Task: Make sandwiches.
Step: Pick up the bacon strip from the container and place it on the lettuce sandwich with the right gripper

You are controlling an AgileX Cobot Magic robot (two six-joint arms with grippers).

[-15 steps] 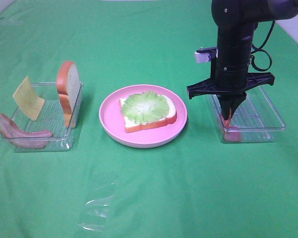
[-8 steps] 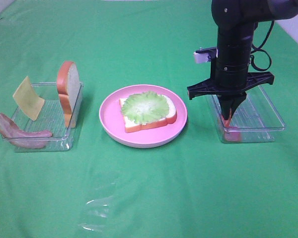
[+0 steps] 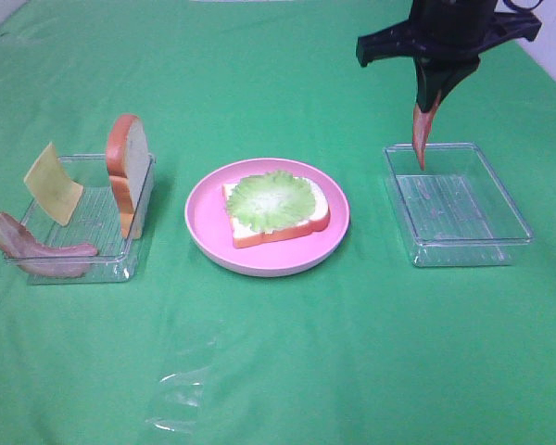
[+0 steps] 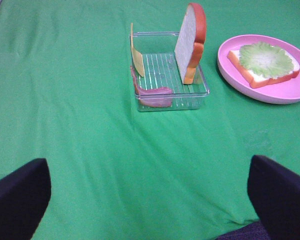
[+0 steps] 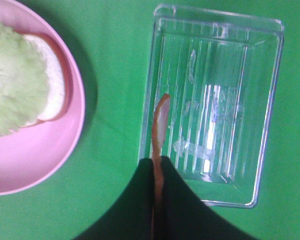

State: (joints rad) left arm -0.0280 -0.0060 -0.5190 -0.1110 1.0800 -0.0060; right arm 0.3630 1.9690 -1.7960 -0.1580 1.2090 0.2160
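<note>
Hanging from the right gripper (image 3: 434, 91), whose fingers are pinched shut on its top end, a bacon strip (image 3: 421, 139) dangles above the clear right tray (image 3: 463, 243) without touching it. The frame edge cuts off the arm above. On the pink plate (image 3: 204, 232) lies a bread slice (image 3: 317, 202) topped with lettuce (image 3: 271, 199). The left tray (image 3: 120, 262) holds a cheese square (image 3: 52, 184), an upright slice (image 3: 128, 171) and a second strip (image 3: 37, 248) draped over its rim. The left gripper (image 4: 147, 167) shows only as two dark, cropped fingers, spread wide and holding nothing.
</note>
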